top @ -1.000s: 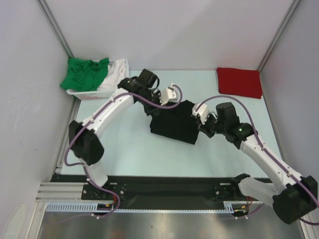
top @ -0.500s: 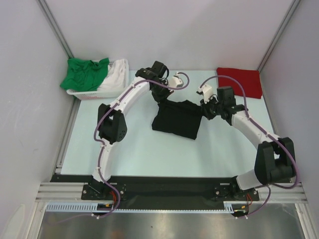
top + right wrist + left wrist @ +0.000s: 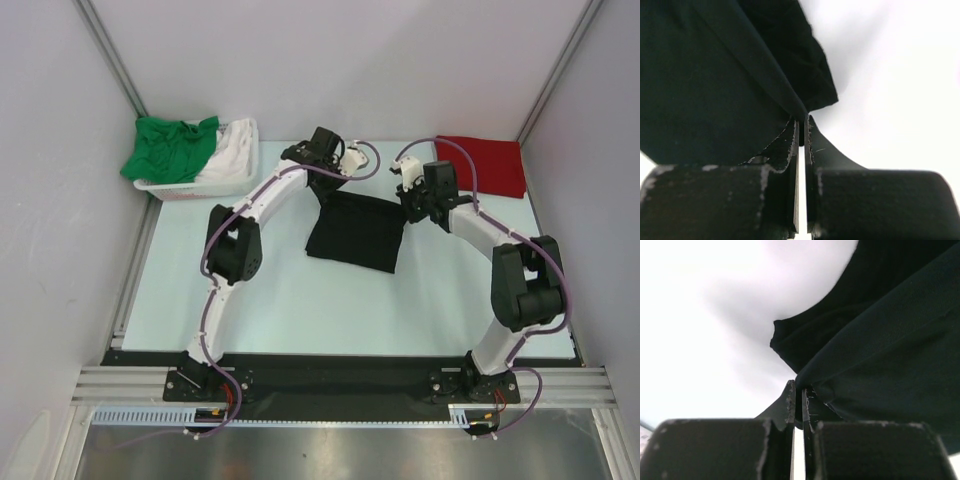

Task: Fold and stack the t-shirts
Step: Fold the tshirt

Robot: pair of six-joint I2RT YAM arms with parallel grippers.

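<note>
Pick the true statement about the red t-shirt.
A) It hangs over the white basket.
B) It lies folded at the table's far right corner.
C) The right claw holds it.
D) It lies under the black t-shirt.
B: the red t-shirt lies folded flat at the far right corner, apart from the basket and from the black t-shirt, which the left claw and right claw pinch.
</note>
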